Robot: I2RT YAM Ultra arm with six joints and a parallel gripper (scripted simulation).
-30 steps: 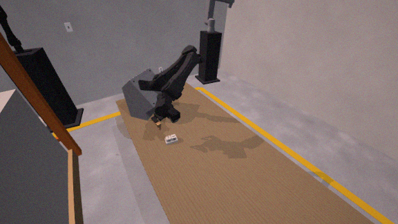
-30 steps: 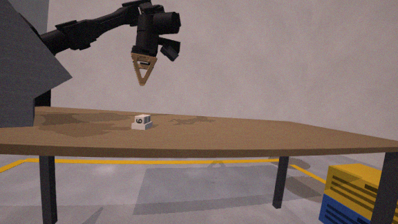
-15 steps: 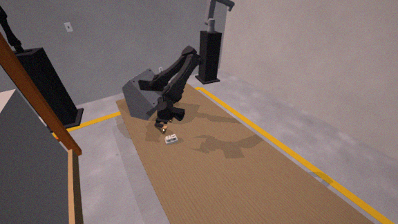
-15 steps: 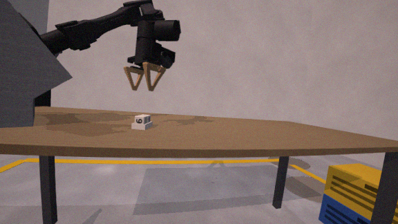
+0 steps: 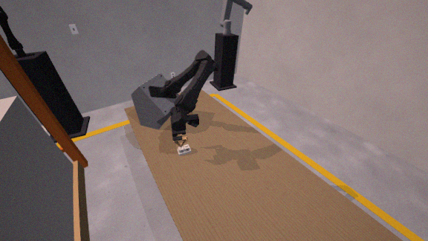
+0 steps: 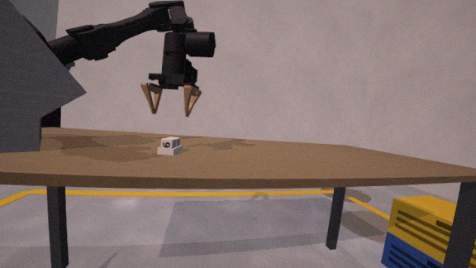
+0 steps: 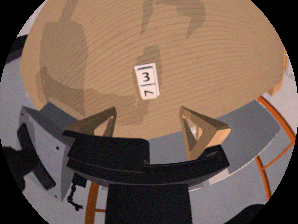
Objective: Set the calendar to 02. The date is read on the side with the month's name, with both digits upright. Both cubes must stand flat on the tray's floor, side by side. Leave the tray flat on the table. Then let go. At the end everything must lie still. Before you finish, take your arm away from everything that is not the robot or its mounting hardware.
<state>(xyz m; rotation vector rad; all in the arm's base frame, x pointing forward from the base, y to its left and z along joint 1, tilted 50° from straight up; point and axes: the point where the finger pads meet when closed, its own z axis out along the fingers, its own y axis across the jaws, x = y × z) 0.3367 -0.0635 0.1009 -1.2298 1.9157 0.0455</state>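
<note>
Wood-grain table point(image 5: 238, 178) point(image 6: 248, 165) point(image 7: 215, 55), grey walls behind. White tray point(image 5: 184, 152) point(image 6: 166, 151) point(image 7: 156, 96) sits on near-left part in exterior view, two cubes point(image 5: 183, 148) point(image 6: 170, 143) point(image 7: 146, 82) side by side in it. Tops read 3 and 7; 6 on one side. Gripper point(image 5: 180, 143) point(image 6: 170, 114) point(image 7: 147, 110) above, fully open, nothing held.

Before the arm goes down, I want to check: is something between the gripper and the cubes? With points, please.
Only air separates the gripper point(image 6: 170, 115) from the cubes point(image 6: 170, 143); the exterior view shows this.
</note>
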